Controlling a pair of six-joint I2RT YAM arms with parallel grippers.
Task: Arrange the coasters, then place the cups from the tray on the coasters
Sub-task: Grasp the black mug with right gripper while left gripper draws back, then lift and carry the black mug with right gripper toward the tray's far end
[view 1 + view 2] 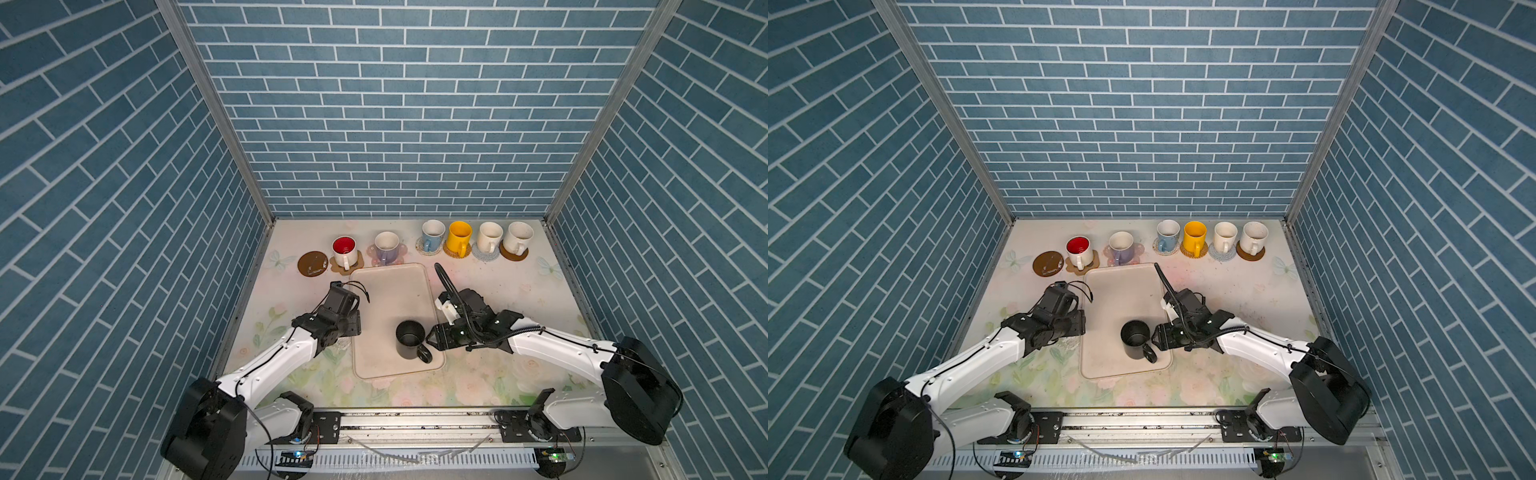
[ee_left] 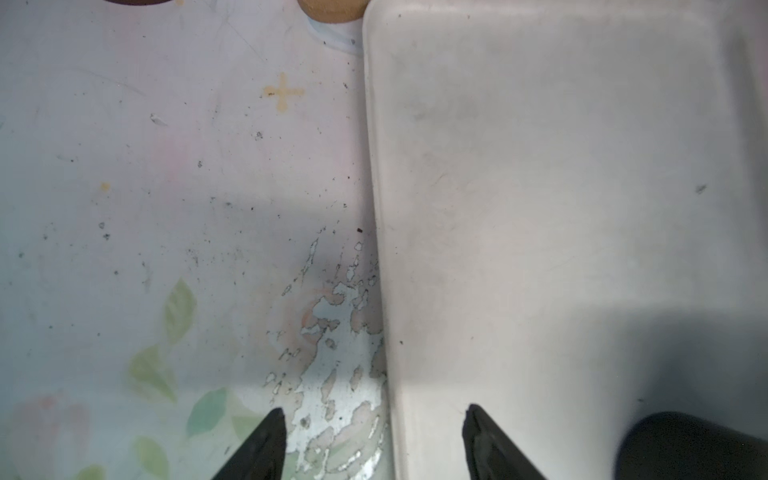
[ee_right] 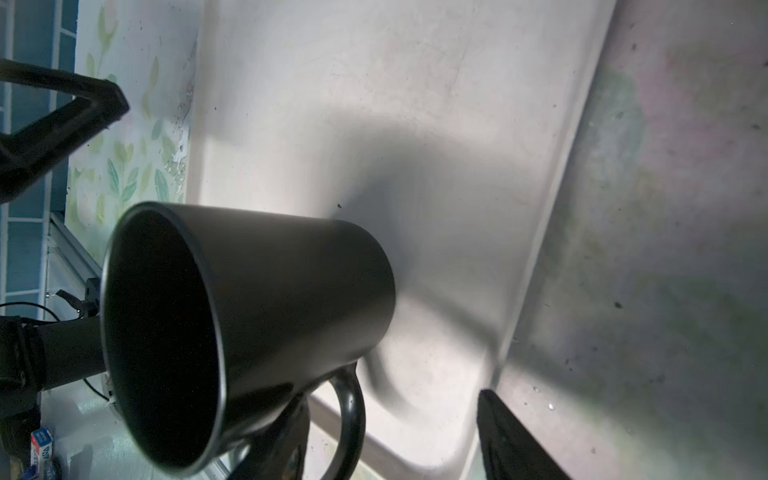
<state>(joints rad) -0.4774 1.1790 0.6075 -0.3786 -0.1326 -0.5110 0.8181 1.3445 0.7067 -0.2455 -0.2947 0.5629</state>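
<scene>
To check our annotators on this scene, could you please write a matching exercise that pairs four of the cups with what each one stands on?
Cups:
1. black cup
2. yellow cup
3. white cup with red inside
4. lavender cup

Stands on:
A. pink flower coaster
B. tray
C. woven rattan coaster
D. brown paw coaster

Pairs: 1-B, 2-C, 3-D, 4-A.
</scene>
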